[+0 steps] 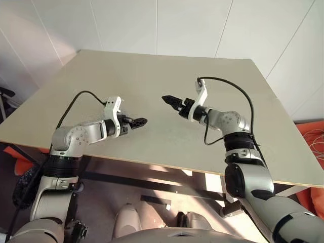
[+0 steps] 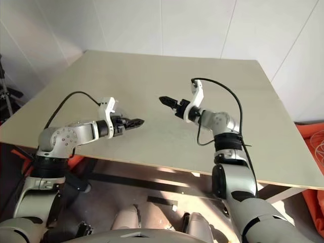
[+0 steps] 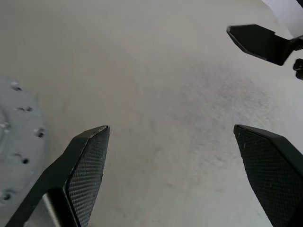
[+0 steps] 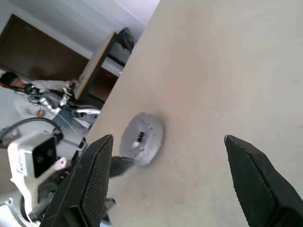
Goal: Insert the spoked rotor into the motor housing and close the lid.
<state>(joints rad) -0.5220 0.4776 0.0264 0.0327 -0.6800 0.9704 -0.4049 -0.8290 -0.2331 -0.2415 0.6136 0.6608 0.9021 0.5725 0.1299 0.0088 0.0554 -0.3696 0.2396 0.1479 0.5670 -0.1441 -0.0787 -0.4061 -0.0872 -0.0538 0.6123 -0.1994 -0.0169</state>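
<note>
Pale grey round metal disc (image 4: 142,138) with small holes on its face and a dark slot at the centre lay flat on the beige wooden table (image 1: 152,71). Could not tell which motor part it was, lid or closed housing. Nothing gripped it.

The left gripper (image 3: 171,128) hung just beside the disc, black fingers spread wide, nothing between them. From the right wrist view one left finger (image 4: 120,165) overlapped the disc's edge; touching or apart, could not tell.

The right gripper (image 1: 164,97) hovered farther from the disc, beyond the left gripper, tip pointing back toward it, fingers also spread wide and holding nothing. The two grippers faced each other, apart.

Far behind the disc, past the table edge, stood a person in white (image 4: 12,82) beside a second table (image 4: 97,59).
</note>
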